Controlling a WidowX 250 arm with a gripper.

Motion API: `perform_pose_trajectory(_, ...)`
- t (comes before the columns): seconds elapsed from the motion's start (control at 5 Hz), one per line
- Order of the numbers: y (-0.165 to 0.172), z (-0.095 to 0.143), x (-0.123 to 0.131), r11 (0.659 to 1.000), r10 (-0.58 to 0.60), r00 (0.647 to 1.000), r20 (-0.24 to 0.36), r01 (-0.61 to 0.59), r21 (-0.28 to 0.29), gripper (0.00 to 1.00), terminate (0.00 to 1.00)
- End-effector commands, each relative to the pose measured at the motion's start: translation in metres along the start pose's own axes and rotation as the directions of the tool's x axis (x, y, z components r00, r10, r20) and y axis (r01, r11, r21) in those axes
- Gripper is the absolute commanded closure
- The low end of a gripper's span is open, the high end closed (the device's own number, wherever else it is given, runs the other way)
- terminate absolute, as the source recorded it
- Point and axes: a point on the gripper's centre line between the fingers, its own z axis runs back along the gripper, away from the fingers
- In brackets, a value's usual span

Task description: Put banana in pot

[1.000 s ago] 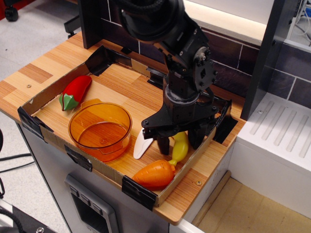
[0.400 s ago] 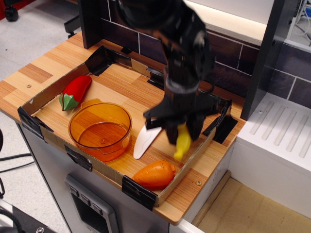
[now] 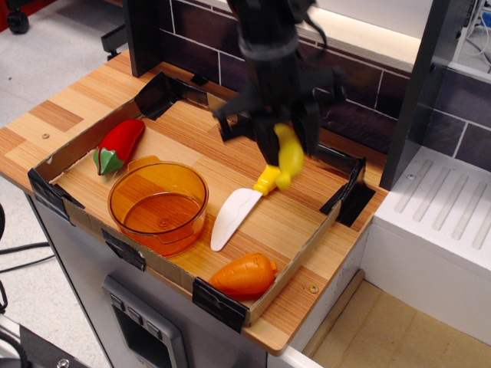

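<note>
Reading from near to far, we pass the carrot (image 3: 245, 276), the empty pot (image 3: 159, 204) at left and the now uncovered knife (image 3: 236, 213), then the gripper (image 3: 285, 138) clamping the banana (image 3: 288, 157), which has risen clear of the tray (image 3: 77, 146), ready for carriage leftward.

The arm runs off the top edge, so only its lower part shows. The gripper (image 3: 285, 142) is motion-blurred – its fingers cover the top of the banana (image 3: 289, 157), and the banana's tip overlaps the knife (image 3: 236, 215) handle, hard to separate.
</note>
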Motion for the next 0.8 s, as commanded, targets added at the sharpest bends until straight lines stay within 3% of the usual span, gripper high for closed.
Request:
perform_pose_trajectory(0.0, 0.042, 0.043, 0.021, 0.997, -0.055, 0.998, 0.044, 0.053, 0.054, 1.0, 0.0)
perform_pose_trajectory(0.4, 0.1, 0.02, 0.027, 0.975, -0.123, 0.99, 0.068, 0.108, 0.193, 1.0, 0.0)
perform_pose_trajectory(0.6, 0.111, 0.001, 0.03, 0.961, -0.15, 0.984, 0.098, 0.121, 0.25, 1.0, 0.0)
